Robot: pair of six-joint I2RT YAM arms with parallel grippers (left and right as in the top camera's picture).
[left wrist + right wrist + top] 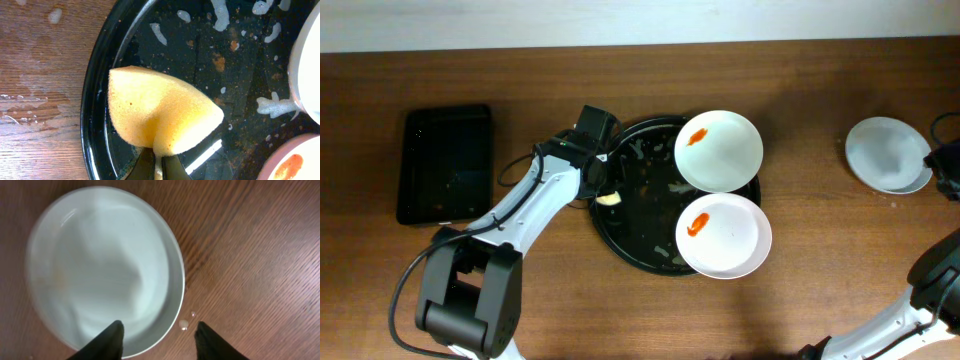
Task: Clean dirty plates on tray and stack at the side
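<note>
Two white plates with orange smears lie on the round black tray (620,225): one at the back (718,150), one at the front (723,236). A third white plate (887,154), without a visible smear, lies on the table at the right. My left gripper (603,190) is shut on a yellow sponge (160,110) over the tray's left part (97,85). The front plate's smeared edge (289,165) shows at the lower right of the left wrist view. My right gripper (159,330) is open above the near rim of the right plate (100,265).
A smaller black rectangular tray (445,165) lies at the left. Soap foam and brown grime streak the round tray's floor (225,55). Water drops lie on the wood left of the tray (30,95) and beside the right plate (184,324).
</note>
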